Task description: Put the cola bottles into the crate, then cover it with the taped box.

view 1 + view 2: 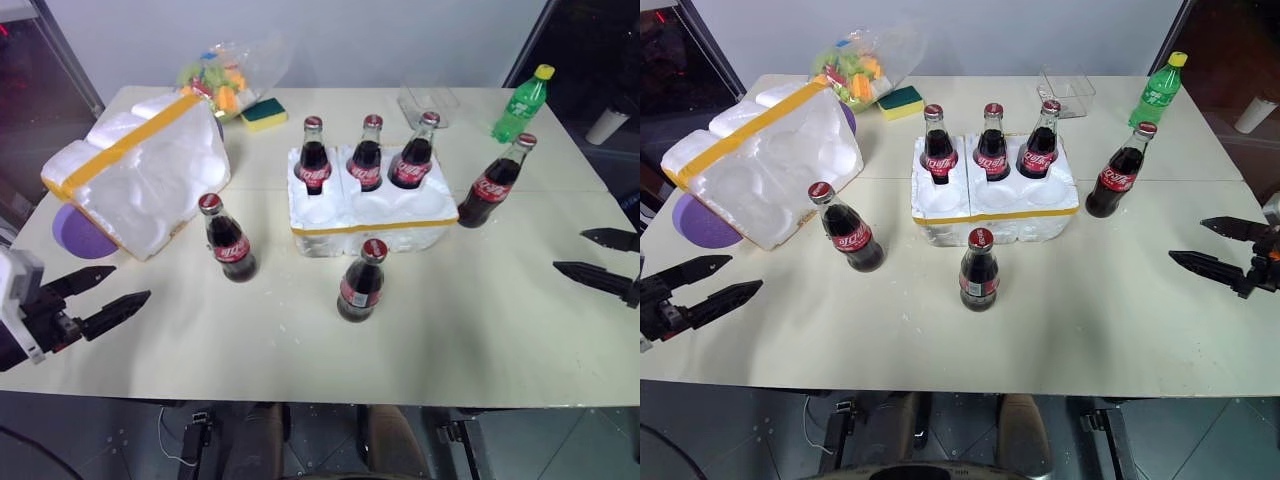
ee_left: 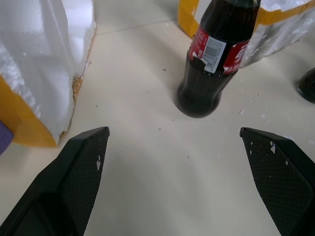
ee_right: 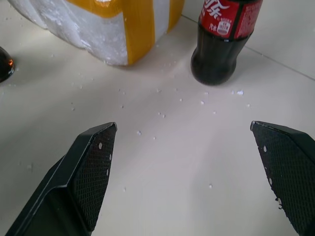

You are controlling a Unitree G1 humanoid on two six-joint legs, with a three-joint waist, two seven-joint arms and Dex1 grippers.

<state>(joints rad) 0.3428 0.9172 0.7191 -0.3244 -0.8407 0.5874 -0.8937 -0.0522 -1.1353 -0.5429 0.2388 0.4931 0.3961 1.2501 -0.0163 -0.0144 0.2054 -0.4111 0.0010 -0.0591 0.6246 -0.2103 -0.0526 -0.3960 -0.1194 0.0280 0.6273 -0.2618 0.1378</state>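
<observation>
The left gripper (image 1: 108, 295) hangs over the near left edge of the table (image 1: 500, 330), its fingers (image 2: 81, 172) spread wide with nothing between them. It points toward a cola bottle (image 1: 229, 240) standing loose on the table just ahead, well apart from the fingertips. The right gripper (image 1: 1202, 244) sits at the right edge, its fingers likewise spread and empty, aimed at another loose bottle (image 1: 1120, 172) that stands just beside the right end of the crate (image 1: 370, 215).

The crate lies in the middle of the table. Its far row of wells holds three bottles: left (image 1: 314, 157), middle (image 1: 367, 154) and right (image 1: 413, 153). The near row of wells is unfilled. A sixth bottle (image 1: 361, 283) stands on the table just in front of the crate.

The taped box (image 1: 140, 172) rests tilted on the left side of the table, its moulded inside facing the crate, with a yellow band running across its top. A purple disc (image 1: 78, 235) pokes out from under its near corner. Behind it lie a clear bag (image 1: 225, 75) of coloured bits and a yellow and green sponge (image 1: 264, 113). At the far right stand a clear tub (image 1: 428, 100) and a green bottle (image 1: 522, 103) with a yellow cap.
</observation>
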